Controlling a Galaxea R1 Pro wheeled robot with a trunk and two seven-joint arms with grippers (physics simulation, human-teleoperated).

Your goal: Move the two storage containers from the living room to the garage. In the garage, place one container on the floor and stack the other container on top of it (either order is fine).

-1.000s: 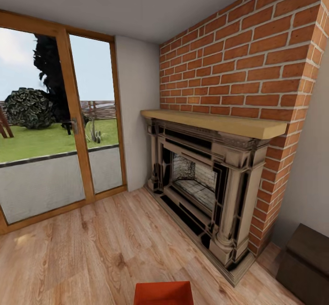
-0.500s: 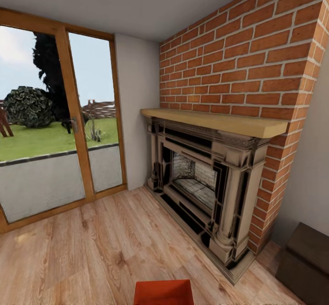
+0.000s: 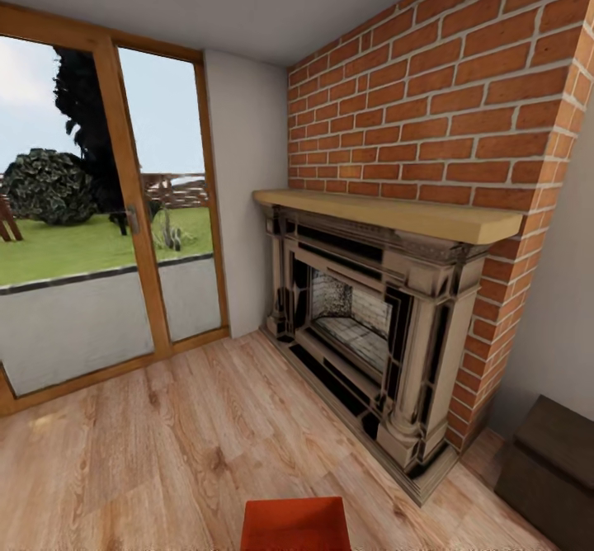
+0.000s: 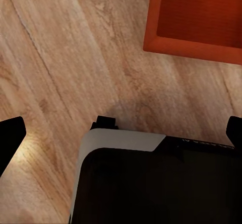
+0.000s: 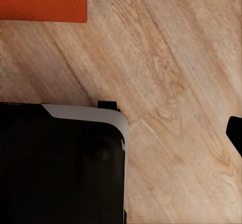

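One red-orange storage container sits on the light wood-plank floor of the living room, at the bottom middle of the head view, cut off by the frame edge. Its open top and rim show in the left wrist view, and a corner of it in the right wrist view. My left gripper hangs open above the planks, both dark fingertips far apart and empty. Short of the container, my right gripper is open too, with one fingertip at the frame edge.
A red brick fireplace with a wooden mantel stands ahead on the right. A dark low bench is at the far right. Glass doors in a wooden frame are at the left. My black and white base lies below the wrists.
The whole head view has shifted a little, so the camera moved. Slightly more of the container shows at the bottom edge. Nothing was taken hold of.
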